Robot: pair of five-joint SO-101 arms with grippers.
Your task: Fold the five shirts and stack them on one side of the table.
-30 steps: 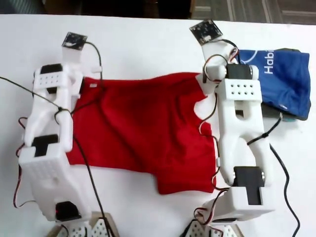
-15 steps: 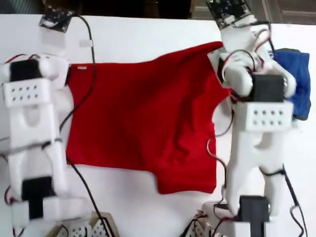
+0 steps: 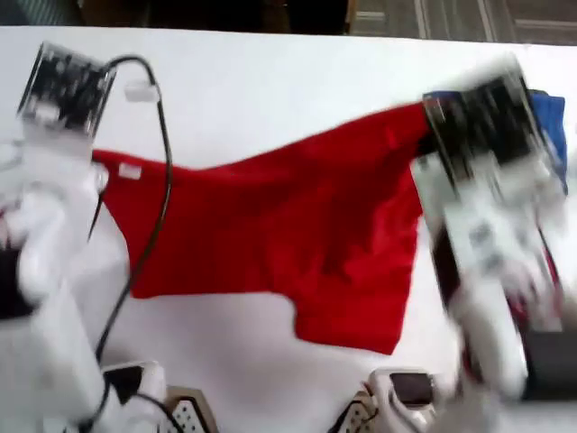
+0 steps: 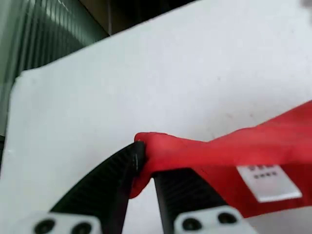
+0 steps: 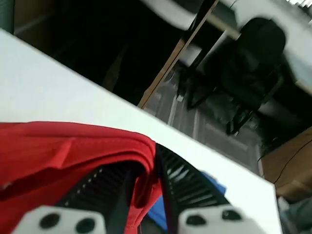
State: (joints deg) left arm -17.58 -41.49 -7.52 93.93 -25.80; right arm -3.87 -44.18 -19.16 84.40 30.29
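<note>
A red shirt [image 3: 279,234] is held up by its two upper corners, its upper edge stretched between both arms above the white table [image 3: 270,81]. My left gripper [image 4: 144,163] is shut on the shirt's corner [image 4: 161,148], beside a white label [image 4: 267,181]. My right gripper [image 5: 151,168] is shut on the other corner [image 5: 97,146]; in the high view that arm [image 3: 487,234] stands at the right. The shirt's lower part lies toward the table's front. A blue shirt [image 3: 548,122] lies behind the right arm, mostly hidden.
A strip along the table's far edge is bare white. Both arm bases [image 3: 171,410] sit at the near edge. A dark chair [image 5: 253,63] and floor lie beyond the table's far edge.
Both arms have lifted and pulled the red shirt's upper corners up and apart. The shirt's upper edge has come off the table and now hangs stretched, where it lay spread out before.
</note>
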